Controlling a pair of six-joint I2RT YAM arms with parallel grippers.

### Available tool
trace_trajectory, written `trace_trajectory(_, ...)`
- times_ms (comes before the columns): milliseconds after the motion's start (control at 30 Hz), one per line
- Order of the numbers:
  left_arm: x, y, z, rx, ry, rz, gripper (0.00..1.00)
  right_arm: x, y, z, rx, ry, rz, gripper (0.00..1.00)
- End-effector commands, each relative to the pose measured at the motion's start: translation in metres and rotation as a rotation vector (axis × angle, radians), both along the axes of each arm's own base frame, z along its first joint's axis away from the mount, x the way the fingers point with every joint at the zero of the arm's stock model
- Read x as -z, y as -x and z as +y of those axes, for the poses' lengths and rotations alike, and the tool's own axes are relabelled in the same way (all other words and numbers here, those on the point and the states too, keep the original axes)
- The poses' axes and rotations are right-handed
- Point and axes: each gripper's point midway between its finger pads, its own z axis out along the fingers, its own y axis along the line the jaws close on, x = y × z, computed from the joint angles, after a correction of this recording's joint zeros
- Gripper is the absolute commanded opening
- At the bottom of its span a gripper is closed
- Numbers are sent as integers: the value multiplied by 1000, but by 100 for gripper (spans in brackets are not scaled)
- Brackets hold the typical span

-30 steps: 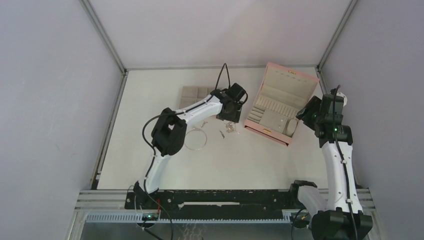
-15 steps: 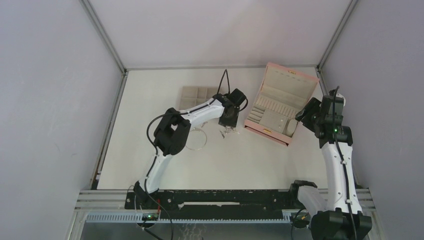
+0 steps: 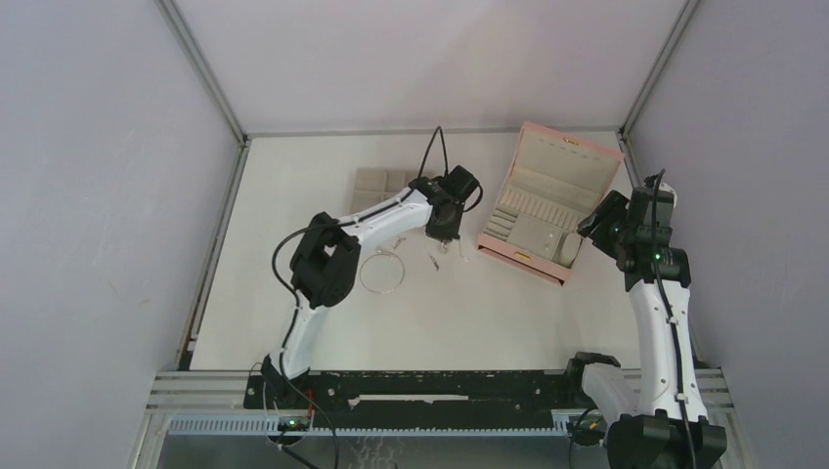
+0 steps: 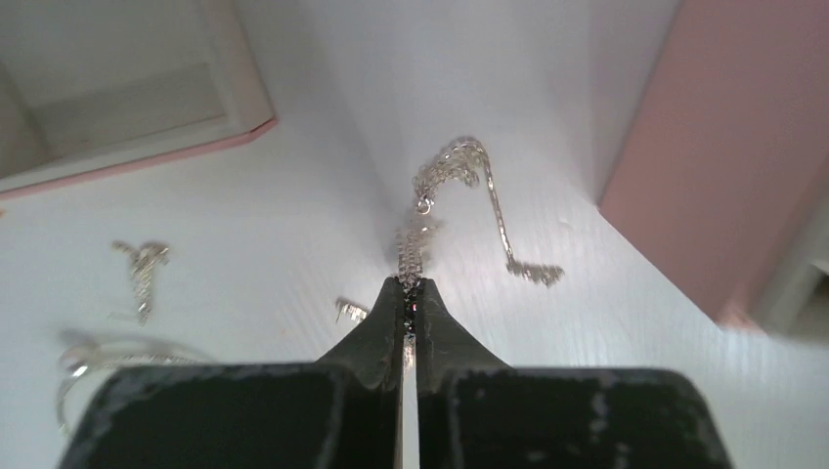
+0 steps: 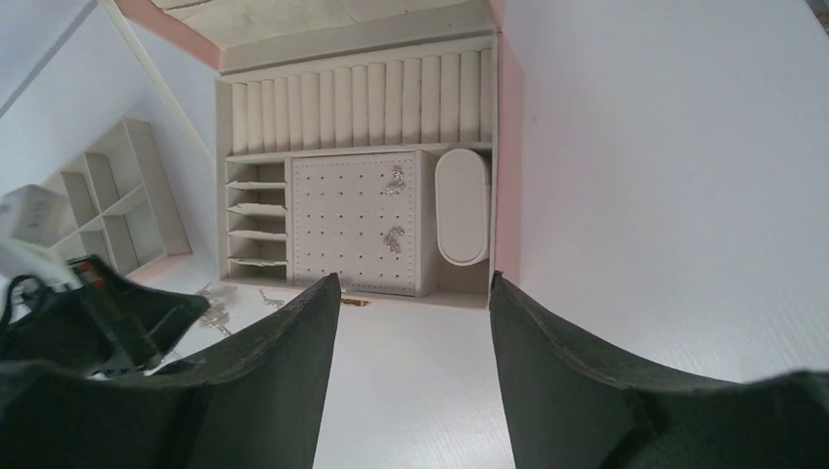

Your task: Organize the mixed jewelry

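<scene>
A: What stands on the white table (image 3: 469, 313)?
B: An open pink box (image 3: 547, 210), lid tilted back, ring rolls inside.
A: And beside the box?
B: A beige compartment tray (image 3: 376, 182), to its left, apart.

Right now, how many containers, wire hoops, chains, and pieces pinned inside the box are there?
Containers: 2, pink box and compartment tray
Wire hoop: 1
Chain: 1, in the left gripper
Pinned pieces: 2
Total: 6

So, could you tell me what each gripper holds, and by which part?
Left gripper pinches the silver chain near one end; right gripper, open, holds nothing.
</scene>
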Motion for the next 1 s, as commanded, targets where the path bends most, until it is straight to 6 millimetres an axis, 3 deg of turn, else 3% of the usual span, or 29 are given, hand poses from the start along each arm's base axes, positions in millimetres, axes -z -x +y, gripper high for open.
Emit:
trace_trajectory(0, -105, -11, 12, 13, 101, -170, 0, -9, -1, -1, 6, 1, -41, 66)
trace_trajectory(100, -143, -19, 30, -2, 150, -220, 0, -10, -1, 0, 3, -3, -47, 66)
trace_trajectory(333, -222, -48, 94, -89, 192, -343, 0, -11, -3, 2, -2, -18, -53, 66)
trace_trajectory(500, -255, -64, 133, -154, 215, -405, 0, -10, -5, 4, -9, -31, -54, 66)
trace_trajectory(733, -251, -89, 167, -231, 183, -431, 0, -10, -5, 6, -15, -39, -51, 66)
trace_trajectory(967, -216, -107, 178, -269, 144, -388, 0, -7, -3, 5, -15, -34, -39, 66)
